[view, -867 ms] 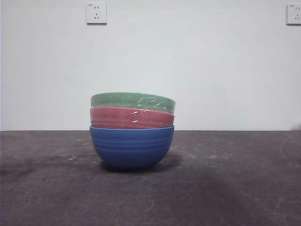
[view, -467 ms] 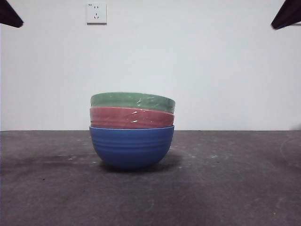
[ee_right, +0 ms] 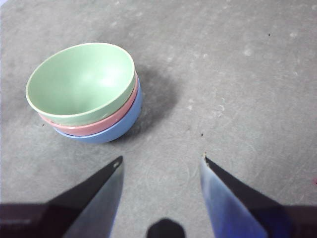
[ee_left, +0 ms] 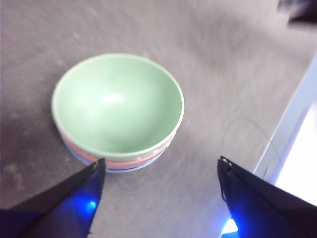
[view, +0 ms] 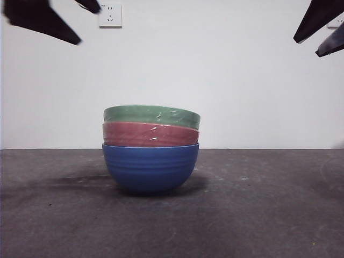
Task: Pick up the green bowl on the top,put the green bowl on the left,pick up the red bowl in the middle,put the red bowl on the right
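The green bowl (view: 151, 116) sits on top of a stack at the table's middle. It rests in the red bowl (view: 150, 135), which rests in a blue ribbed bowl (view: 150, 167). The stack also shows in the left wrist view, green bowl (ee_left: 118, 103) uppermost, and in the right wrist view (ee_right: 81, 82) with the red bowl's rim (ee_right: 116, 117) below it. My left gripper (ee_left: 161, 166) is open and empty, high above the stack; it shows at the front view's top left (view: 80, 24). My right gripper (ee_right: 162, 163) is open and empty, high at the top right (view: 318, 37).
The dark grey table (view: 258, 215) spreads to both sides of the stack. A white wall with a socket (view: 110, 15) stands behind. The table's edge and a pale floor show in the left wrist view (ee_left: 297, 148).
Both grippers have moved into the front view's top corners, from out of view to larger dark tips. The bowls have not moved.
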